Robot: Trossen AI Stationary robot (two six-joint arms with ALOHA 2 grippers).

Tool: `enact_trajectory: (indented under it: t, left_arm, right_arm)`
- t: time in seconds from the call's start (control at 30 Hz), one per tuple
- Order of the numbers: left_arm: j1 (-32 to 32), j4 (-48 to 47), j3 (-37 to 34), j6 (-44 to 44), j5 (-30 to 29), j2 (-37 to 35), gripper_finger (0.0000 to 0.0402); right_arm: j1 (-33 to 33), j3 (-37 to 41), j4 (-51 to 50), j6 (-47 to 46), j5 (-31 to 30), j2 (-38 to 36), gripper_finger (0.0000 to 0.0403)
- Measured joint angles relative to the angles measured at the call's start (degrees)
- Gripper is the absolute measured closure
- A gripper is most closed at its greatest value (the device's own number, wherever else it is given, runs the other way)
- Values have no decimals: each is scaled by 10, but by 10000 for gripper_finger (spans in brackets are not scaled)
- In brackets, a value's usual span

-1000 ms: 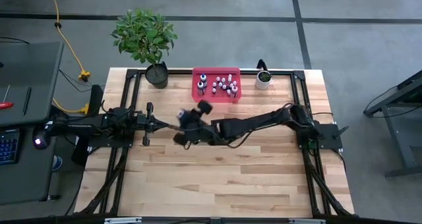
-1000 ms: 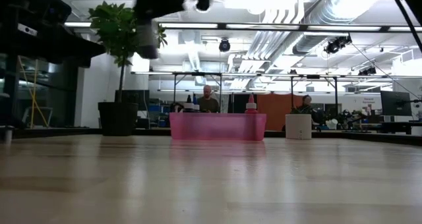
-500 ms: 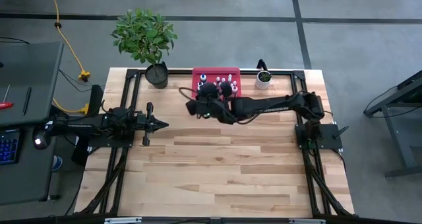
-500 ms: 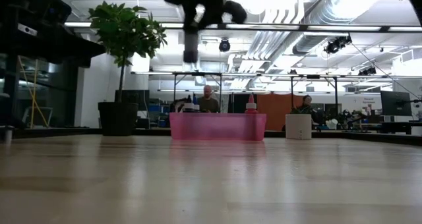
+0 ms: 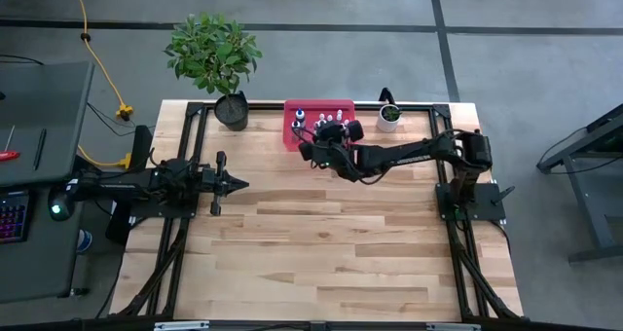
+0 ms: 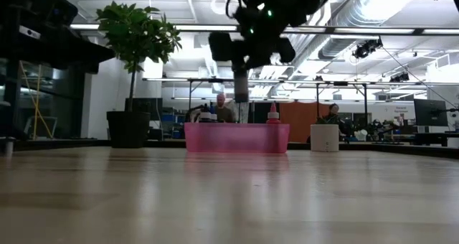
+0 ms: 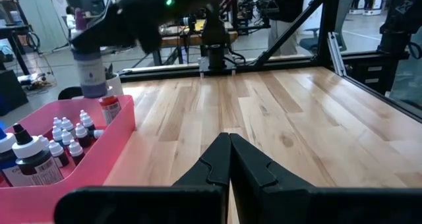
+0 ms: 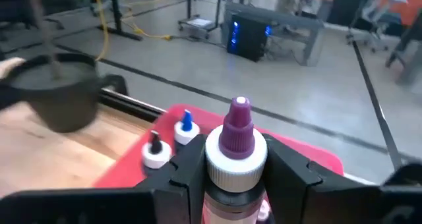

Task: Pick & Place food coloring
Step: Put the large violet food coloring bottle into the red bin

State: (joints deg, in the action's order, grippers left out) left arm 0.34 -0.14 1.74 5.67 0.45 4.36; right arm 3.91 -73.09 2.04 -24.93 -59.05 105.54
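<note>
The food coloring is a set of small bottles (image 7: 62, 135) standing in a pink tray (image 5: 290, 128) at the table's far edge, seen as a low pink wall (image 6: 237, 138) in the low view. One bottle with a purple cap (image 8: 236, 128) hangs upright over the tray (image 7: 112, 128), with my right gripper (image 5: 316, 146) shut on it. The bottle (image 6: 241, 86) is clear of the tray's rim. My left gripper (image 7: 229, 151) stands shut and level at the table's left (image 5: 238, 184), touching nothing. My right gripper pinches the bottle between its two fingers (image 8: 188, 174), just under the white collar (image 8: 236, 163) below the purple cap. The fingers come nearly level from the table's right. The bottle's body (image 7: 89, 72) hangs upright below them, lifted clear above the tray.
A leafy plant in a dark pot (image 5: 232, 107) stands left of the tray and a small white plant pot (image 5: 388, 117) right of it. A black frame (image 5: 195, 127) runs round the table's edges. The wooden top (image 5: 321, 234) lies near of the arms.
My right gripper has carried the bottle from the table's middle toward the far edge and to the right, sinking a little and rolling its wrist. It now hangs over the pink tray, the bottle still upright in its hold.
</note>
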Motion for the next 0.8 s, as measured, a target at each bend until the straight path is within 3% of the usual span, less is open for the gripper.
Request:
enact_trajectory:
  t: [0.27,0.47,0.8]
  left_arm:
    - [0,0,0,0,0,0,401]
    - [0,0,0,0,0,0,401]
    - [0,0,0,0,0,0,401]
  right_arm:
    - [49,46,-1,-66,38,1,289]
    - [81,50,-4,-75,94,14,289]
    - [97,50,15,-111,133,54,289]
